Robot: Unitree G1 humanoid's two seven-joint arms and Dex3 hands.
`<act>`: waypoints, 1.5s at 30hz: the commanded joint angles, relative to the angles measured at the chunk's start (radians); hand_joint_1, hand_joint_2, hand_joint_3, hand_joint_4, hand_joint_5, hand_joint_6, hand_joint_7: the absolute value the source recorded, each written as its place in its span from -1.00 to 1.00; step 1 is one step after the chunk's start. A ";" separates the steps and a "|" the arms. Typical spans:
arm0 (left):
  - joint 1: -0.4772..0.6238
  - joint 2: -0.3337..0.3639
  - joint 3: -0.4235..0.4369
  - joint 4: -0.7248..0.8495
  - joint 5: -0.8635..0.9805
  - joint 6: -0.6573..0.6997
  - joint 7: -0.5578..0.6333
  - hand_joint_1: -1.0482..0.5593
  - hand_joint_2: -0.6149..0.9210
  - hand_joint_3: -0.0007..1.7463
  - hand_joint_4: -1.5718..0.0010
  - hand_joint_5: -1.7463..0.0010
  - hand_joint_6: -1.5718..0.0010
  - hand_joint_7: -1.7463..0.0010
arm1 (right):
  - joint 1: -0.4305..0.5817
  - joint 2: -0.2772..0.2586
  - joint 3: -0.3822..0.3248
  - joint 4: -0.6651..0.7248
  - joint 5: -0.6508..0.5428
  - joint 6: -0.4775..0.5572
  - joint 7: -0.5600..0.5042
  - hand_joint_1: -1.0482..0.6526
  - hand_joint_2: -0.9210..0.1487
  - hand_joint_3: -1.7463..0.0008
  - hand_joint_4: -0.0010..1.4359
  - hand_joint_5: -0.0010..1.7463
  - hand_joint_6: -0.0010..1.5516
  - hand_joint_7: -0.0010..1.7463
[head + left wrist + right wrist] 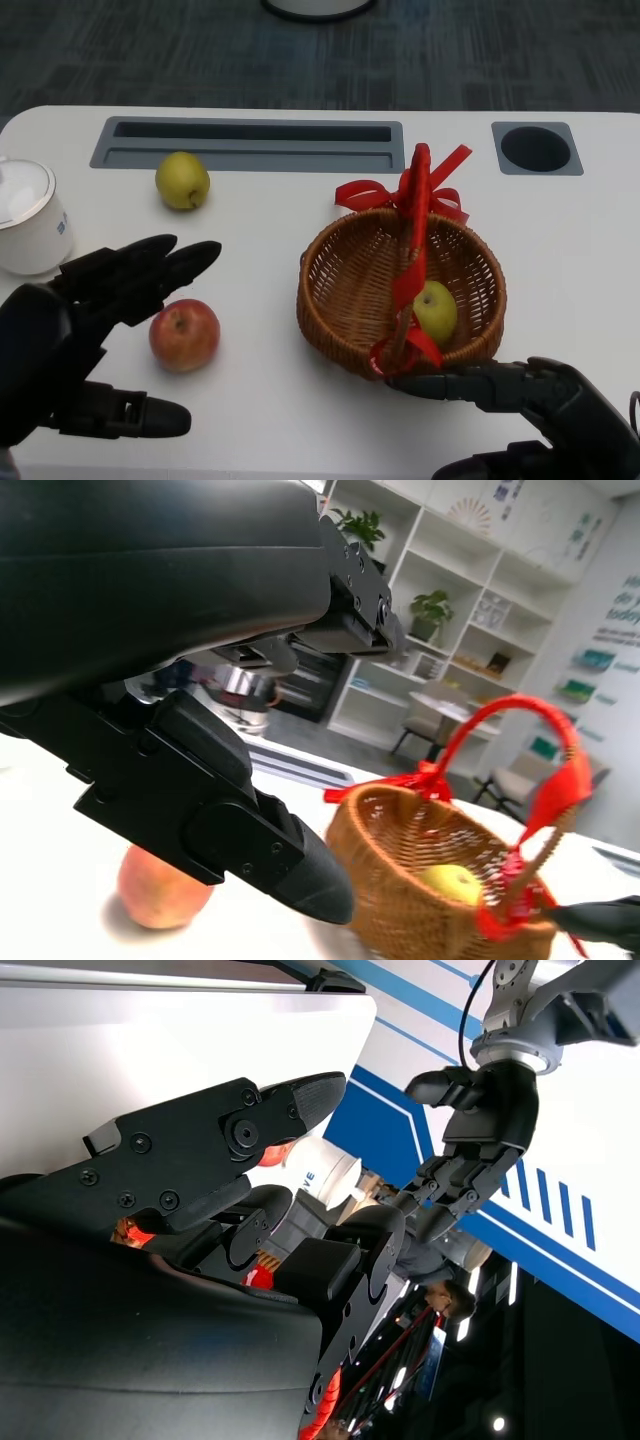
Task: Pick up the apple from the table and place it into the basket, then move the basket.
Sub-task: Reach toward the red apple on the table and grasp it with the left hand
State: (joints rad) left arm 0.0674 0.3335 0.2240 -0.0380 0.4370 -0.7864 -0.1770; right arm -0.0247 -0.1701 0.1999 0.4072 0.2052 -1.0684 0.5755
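While the left hand (75, 330) hangs over the near-left part of the white table (260, 230) in the head view, its fingers are spread and hold nothing, framing the red apple (184, 334) that lies on the table between them. Right of the apple stands the wicker basket (350, 290) with its red-ribboned handle (417, 225) and a green fruit (436, 311) inside. The right hand (530, 405) reaches to the basket's near rim; whether it grips I cannot tell. A second green fruit (182, 180) and a white mug (28, 217) sit farther left.

From the left wrist, the fingers (230, 820) are parted above the apple (165, 888), beside the basket (420, 880).

From the right wrist, the fingers (215, 1150) fill the view, the left hand (475, 1150) beyond.
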 commanded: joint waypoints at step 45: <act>-0.637 0.027 -0.526 1.220 0.156 0.052 0.409 -0.68 0.65 -1.00 0.50 0.99 0.55 0.99 | 0.048 -0.013 -0.007 -0.063 0.021 0.012 -0.006 -0.15 -0.73 1.00 0.10 -1.00 -0.04 -1.00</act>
State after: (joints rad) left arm -0.5599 0.3564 -0.2965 1.1723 0.6076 -0.7380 0.2289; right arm 0.0153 -0.1734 0.2019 0.3505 0.2176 -1.0581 0.5739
